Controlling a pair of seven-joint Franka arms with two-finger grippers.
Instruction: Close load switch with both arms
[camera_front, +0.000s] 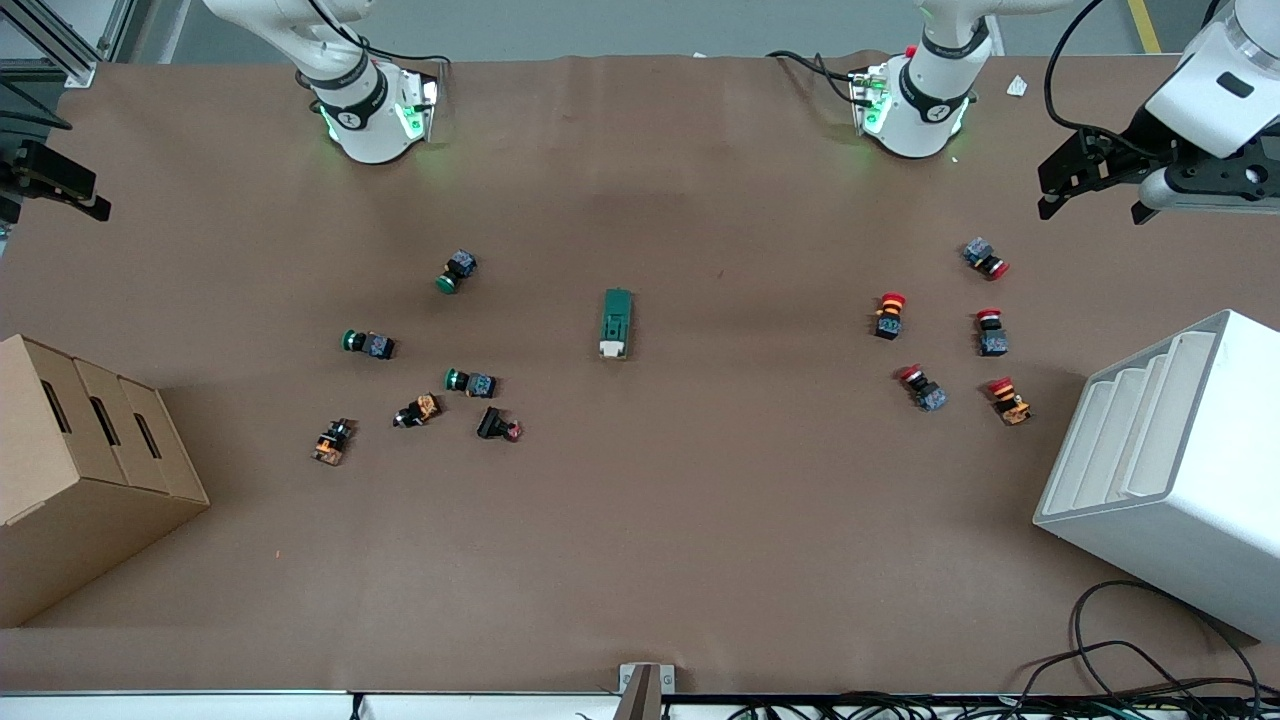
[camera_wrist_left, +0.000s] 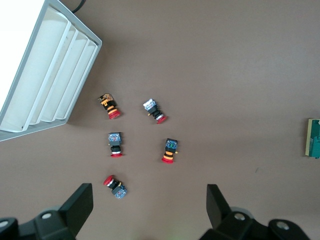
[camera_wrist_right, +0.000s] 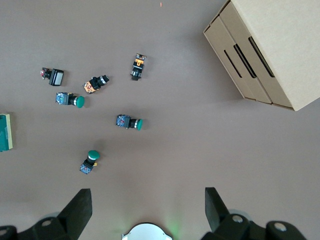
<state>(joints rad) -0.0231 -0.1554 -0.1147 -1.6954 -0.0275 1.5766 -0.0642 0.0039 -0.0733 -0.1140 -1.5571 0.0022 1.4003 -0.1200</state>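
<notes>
Both hands, left (camera_front: 1092, 180) and right (camera_wrist_right: 145, 210), hang spread and empty above the tabletop (camera_front: 700, 520); bring each squarely onto opposite ends of the load switch (camera_front: 616, 323).

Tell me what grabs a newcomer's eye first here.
The load switch lies alone mid-table. Red-capped push buttons cluster toward the left arm's end near a white slotted bin, green-capped ones toward the right arm's end by a cardboard box. The left gripper and right gripper hang open above the table.
</notes>
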